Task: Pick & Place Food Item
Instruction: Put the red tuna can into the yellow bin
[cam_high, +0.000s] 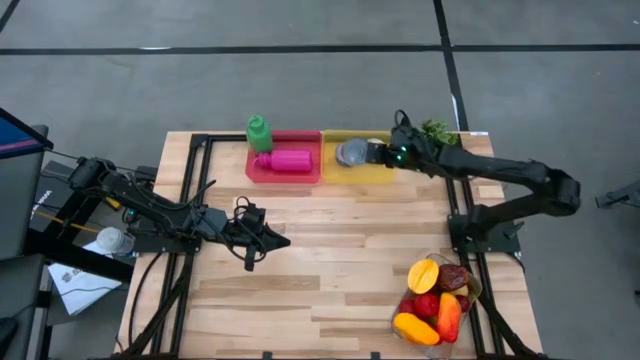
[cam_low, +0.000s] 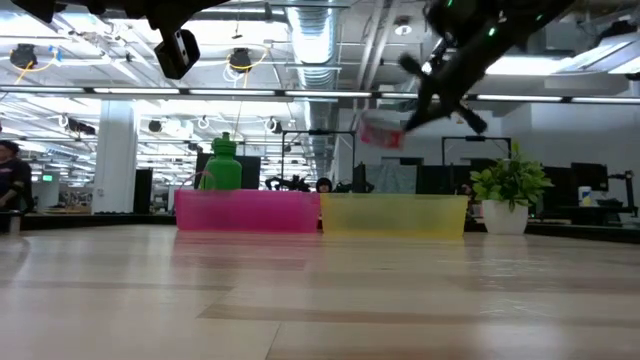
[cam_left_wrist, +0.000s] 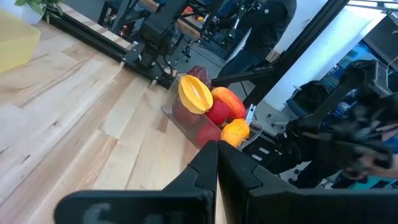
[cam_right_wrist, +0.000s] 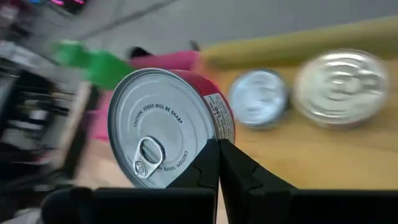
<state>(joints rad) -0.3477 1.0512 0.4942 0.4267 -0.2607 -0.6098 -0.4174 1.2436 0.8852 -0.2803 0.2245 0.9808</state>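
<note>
A tin can (cam_right_wrist: 168, 127) with a pull-tab lid and a red label hangs in the air over the yellow bin (cam_high: 372, 176) at the table's far edge. My right gripper (cam_high: 380, 154) is shut on it. In the low view the can (cam_low: 381, 133) shows above the bin's wall (cam_low: 395, 215). Two more cans (cam_right_wrist: 258, 98) (cam_right_wrist: 341, 87) lie in the yellow bin. My left gripper (cam_high: 278, 240) is shut with nothing in it, above the table's left middle. My right gripper holds the can at the edge of its lid end (cam_right_wrist: 214, 134), where the fingertips (cam_right_wrist: 208, 165) meet close together. It comes from the table's right side, slanting down. The can is lifted clear above the yellow bin, tilted, with its lid toward the wrist.
A pink bin (cam_high: 284, 176) beside the yellow one holds a green bottle (cam_high: 259, 133) and a pink bottle (cam_high: 288, 160). A clear container of fruit (cam_high: 437, 300) stands near the front right corner. A potted plant (cam_high: 437, 130) sits at the far right edge.
</note>
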